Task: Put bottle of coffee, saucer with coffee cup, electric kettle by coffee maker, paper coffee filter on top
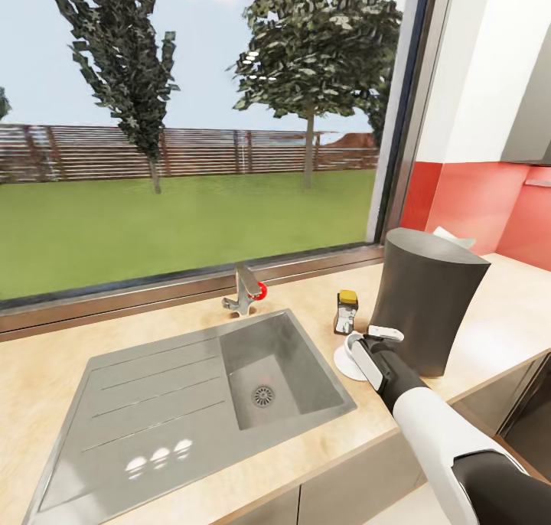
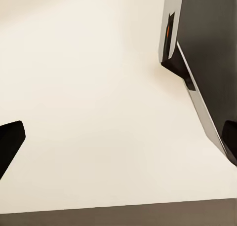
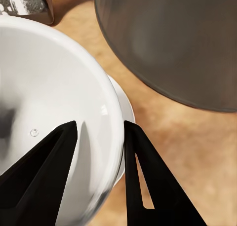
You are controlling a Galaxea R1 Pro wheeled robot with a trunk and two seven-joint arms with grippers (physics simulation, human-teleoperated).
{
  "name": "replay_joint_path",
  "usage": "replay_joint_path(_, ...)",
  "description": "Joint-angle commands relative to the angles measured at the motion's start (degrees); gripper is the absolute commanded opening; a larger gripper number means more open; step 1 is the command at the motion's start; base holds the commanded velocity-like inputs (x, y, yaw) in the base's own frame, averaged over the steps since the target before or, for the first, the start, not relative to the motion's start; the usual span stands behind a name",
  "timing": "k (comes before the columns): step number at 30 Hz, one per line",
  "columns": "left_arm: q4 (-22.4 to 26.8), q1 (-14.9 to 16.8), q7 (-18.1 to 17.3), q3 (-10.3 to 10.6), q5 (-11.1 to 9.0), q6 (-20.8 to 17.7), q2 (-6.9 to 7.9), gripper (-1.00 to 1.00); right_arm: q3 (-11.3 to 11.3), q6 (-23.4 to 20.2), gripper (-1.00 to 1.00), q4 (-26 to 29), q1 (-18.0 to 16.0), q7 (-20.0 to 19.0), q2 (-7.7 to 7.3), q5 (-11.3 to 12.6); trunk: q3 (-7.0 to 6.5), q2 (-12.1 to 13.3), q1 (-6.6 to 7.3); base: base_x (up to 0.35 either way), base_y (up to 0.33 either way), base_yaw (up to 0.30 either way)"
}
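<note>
My right gripper (image 3: 98, 132) pinches coffee cup (image 3: 54, 102) rim, cup over saucer (image 3: 126, 112) beside coffee maker (image 1: 428, 311). Risk: sloppy release tips cup off saucer, knocks bottle of coffee (image 1: 346, 312) behind saucer.

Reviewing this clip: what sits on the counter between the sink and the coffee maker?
In the head view, the coffee jar and the saucer with the cup, gripped at its rim by the right gripper, lie between the sink and the coffee maker.

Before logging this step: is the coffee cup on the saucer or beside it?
On it: the coffee cup sits over the saucer, whose rim shows beneath. The right gripper straddles the cup's wall.
</note>
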State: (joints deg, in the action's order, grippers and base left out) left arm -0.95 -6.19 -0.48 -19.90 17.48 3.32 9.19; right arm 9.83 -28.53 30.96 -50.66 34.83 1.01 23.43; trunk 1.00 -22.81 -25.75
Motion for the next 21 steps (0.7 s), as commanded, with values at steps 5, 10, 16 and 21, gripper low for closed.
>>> replay_joint_path(5,-0.1,0.04,-0.05,-0.49,0.54,0.3,-0.03,1.0,0.36,-0.21,-1.0,0.1,-0.04,0.41,-0.05,0.47,0.1,-0.11,-0.04,0.0,0.0,0.0)
replay_joint_path(10,-0.1,0.04,-0.05,-0.49,0.53,0.29,0.02,1.0,0.35,-0.21,1.0,0.14,-0.05,0.41,-0.04,0.47,0.1,-0.11,-0.04,0.0,0.0,0.0)
replay_joint_path(16,-0.1,0.04,-0.05,-0.47,0.54,0.31,0.03,1.0,0.34,-0.21,1.0,0.15,-0.05,0.41,-0.05,0.47,0.1,-0.11,-0.04,0.0,0.0,0.0)
replay_joint_path(21,-0.1,0.04,-0.05,-0.48,0.53,0.31,0.03,1.0,0.31,-0.21,1.0,0.15,-0.05,0.41,-0.04,0.47,0.1,-0.11,-0.04,0.0,0.0,0.0)
